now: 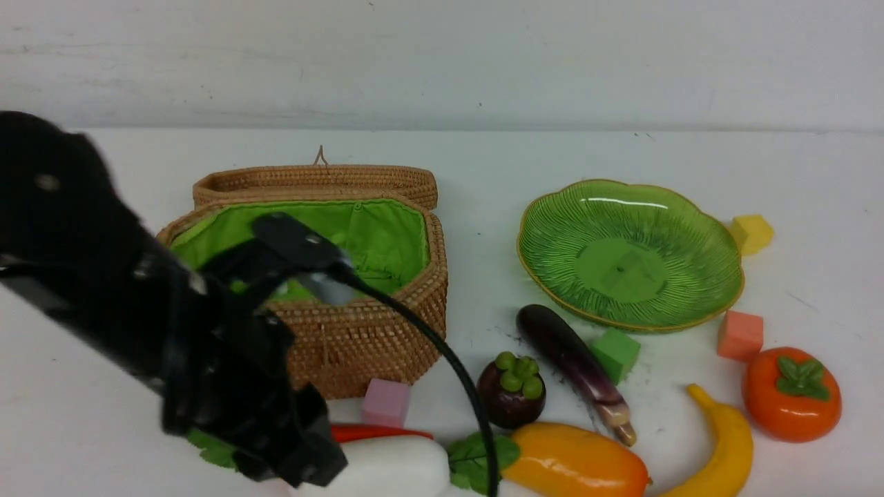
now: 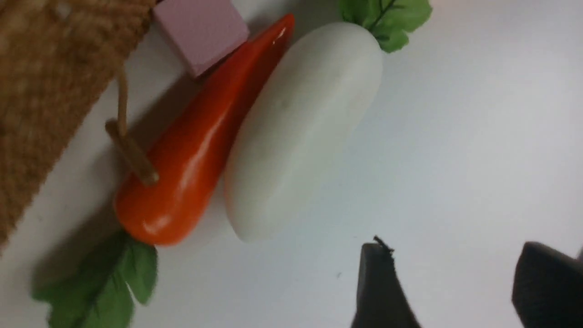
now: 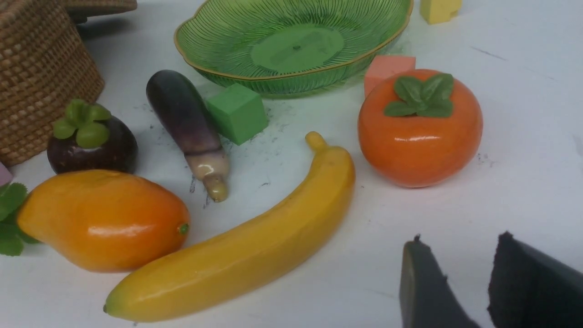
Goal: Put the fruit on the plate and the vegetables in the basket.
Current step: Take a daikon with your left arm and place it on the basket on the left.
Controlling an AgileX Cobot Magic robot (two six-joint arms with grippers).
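The white radish (image 2: 300, 132) and red-orange carrot (image 2: 200, 136) lie side by side on the table in front of the wicker basket (image 1: 359, 331), whose lid is open. My left gripper (image 2: 451, 248) hovers open beside the radish, holding nothing. The eggplant (image 1: 573, 359), mangosteen (image 1: 511, 393), mango (image 1: 573, 462), banana (image 1: 725, 449) and persimmon (image 1: 791, 393) lie on the table in front of the green plate (image 1: 552, 235), which holds nothing. My right gripper (image 3: 460, 241) is open over bare table near the banana (image 3: 255, 246) and persimmon (image 3: 419, 136).
Foam cubes are scattered about: pink (image 1: 387, 402) against the basket and touching the carrot, green (image 1: 615, 353) beside the eggplant, salmon (image 1: 740, 335) and yellow (image 1: 751, 233) by the plate. My left arm (image 1: 173, 324) and its cable cross in front of the basket.
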